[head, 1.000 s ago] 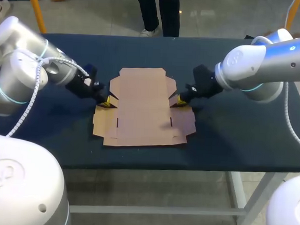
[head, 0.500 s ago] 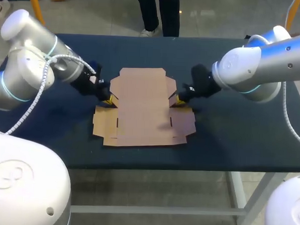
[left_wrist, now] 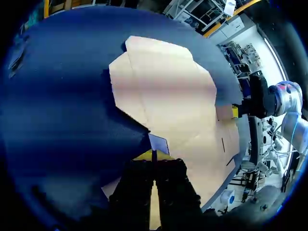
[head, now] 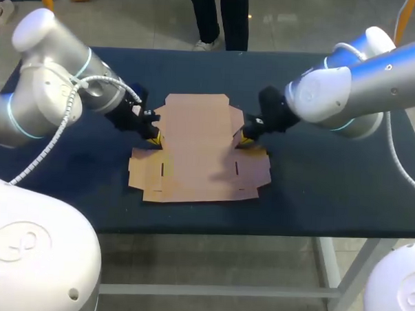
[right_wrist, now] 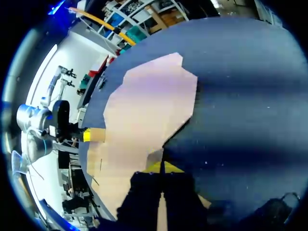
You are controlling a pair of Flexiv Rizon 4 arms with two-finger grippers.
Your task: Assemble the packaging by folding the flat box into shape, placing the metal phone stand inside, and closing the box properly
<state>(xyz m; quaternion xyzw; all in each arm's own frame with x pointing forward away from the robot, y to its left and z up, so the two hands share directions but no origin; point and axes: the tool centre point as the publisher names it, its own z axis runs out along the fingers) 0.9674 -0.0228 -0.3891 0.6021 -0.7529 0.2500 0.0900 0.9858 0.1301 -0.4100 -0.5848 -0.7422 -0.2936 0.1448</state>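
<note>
The flat box [head: 197, 148] lies unfolded on the dark blue bench [head: 330, 181], roughly at its middle. It is plain brown cardboard, with its cut tabs and creases facing up. The left end effector [head: 152, 135] comes in low from the left and meets the box's left edge, at the notch where the narrower far panel widens into the near one. The right end effector [head: 244, 138] mirrors it at the matching notch on the right edge. The two stand well apart, with the whole width of the box between them.

In the left wrist view the yellow tips are drawn almost together — only a thin slit parts them. A pale strip of cardboard runs in that slit, so the fingers appear to pinch the thin edge of the box from both sides. The right wrist view shows the same: tips nearly closed, a sliver of cardboard between them, and the main sheet spreading ahead of the fingers across the bench. Each wrist view also catches the other arm's yellow tip at the far edge of the sheet — touching the cardboard there. The near corners of the box lie flat on the bench.
</note>
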